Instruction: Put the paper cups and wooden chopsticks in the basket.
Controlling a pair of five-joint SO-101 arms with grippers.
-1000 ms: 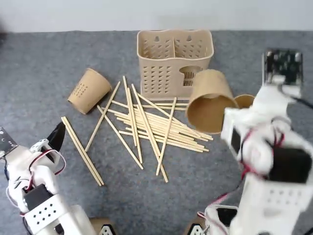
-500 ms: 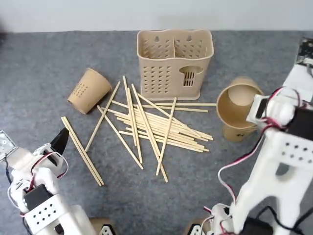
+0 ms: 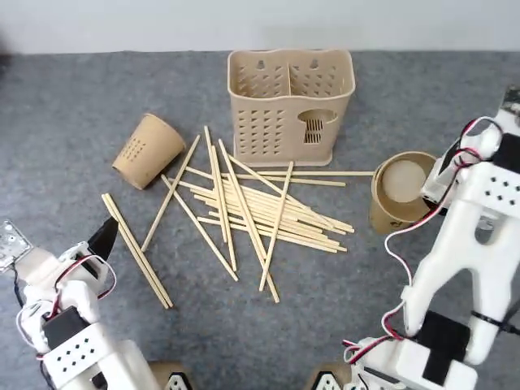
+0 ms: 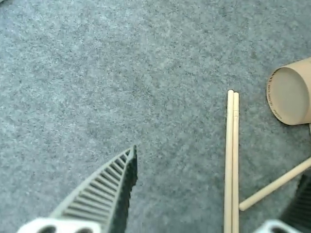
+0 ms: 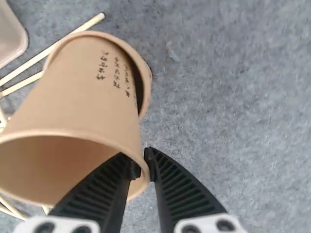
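The tan slotted basket (image 3: 289, 104) stands at the back middle. One paper cup (image 3: 149, 150) lies on its side to its left, its base (image 4: 290, 90) facing my left wrist view. Wooden chopsticks (image 3: 252, 207) lie scattered in front of the basket. My left gripper (image 3: 101, 236) is open low over the near left, astride a pair of chopsticks (image 4: 232, 160). My right gripper (image 5: 141, 162) is shut on the rim of a paper cup (image 5: 77, 121), held mouth-up (image 3: 404, 180) and partly sunk into a second cup (image 3: 387, 218) on the right.
A grey carpet (image 3: 73, 97) covers the table. Bare carpet lies at the far left, along the front, and right of the stacked cups (image 5: 233, 97). Long chopsticks reach toward the cups (image 3: 325, 173).
My right arm has swung its cup from in front of the basket out to the right, turned it mouth-up and lowered it onto the second cup. My left gripper has drifted slightly nearer.
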